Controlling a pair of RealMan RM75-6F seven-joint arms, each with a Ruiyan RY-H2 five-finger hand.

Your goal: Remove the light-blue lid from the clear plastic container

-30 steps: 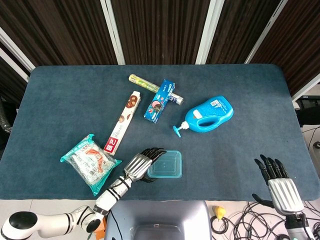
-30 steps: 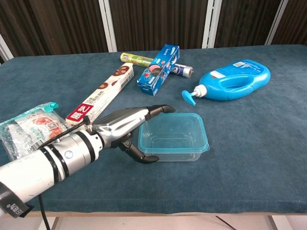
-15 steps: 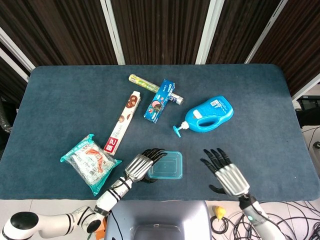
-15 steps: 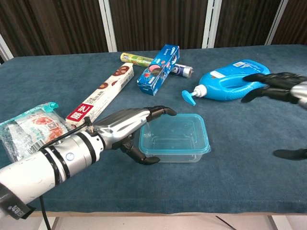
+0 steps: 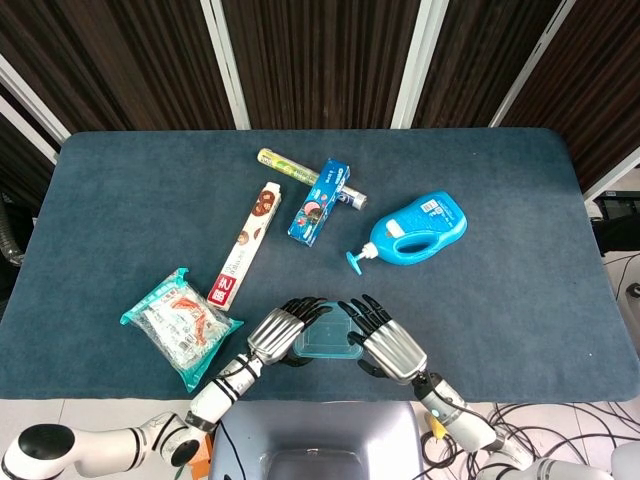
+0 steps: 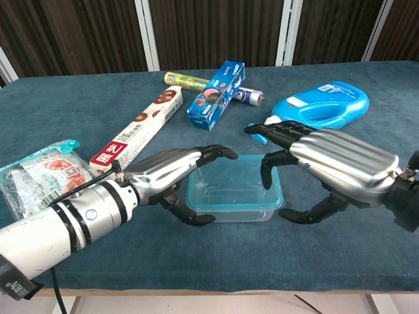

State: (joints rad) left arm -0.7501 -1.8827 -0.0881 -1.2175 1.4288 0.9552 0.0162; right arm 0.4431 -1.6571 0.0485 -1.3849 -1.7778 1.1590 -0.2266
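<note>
The clear plastic container [image 6: 234,190] with its light-blue lid [image 5: 327,338] is located on the blue table cover [image 5: 480,290] at the near edge, directly between the two hands, and the lid is seated on the container. The left hand [image 6: 171,172] is positioned against the container's left side, with the fingers [image 6: 216,152] arched over the left rim and the thumb curled low at the near-left corner; whether a firm grip is applied cannot be told. The right hand [image 6: 327,163] is held at the container's right side with its fingers [image 6: 272,134] spread and curved over the right rim and the thumb extended beneath, near the table; nothing is grasped, and contact with the lid cannot be confirmed. In the head view, both hands are seen flanking the container, the left hand [image 5: 284,331] and the right hand [image 5: 386,343] close to each other. Farther back, a blue pump bottle [image 5: 417,229] is laid on its side, an Oreo cookie box [image 5: 320,201] is rested across a tube [image 5: 290,164], and a long chocolate box [image 5: 248,243] is laid beside them. A snack packet [image 5: 181,324] is located at the left.
</note>
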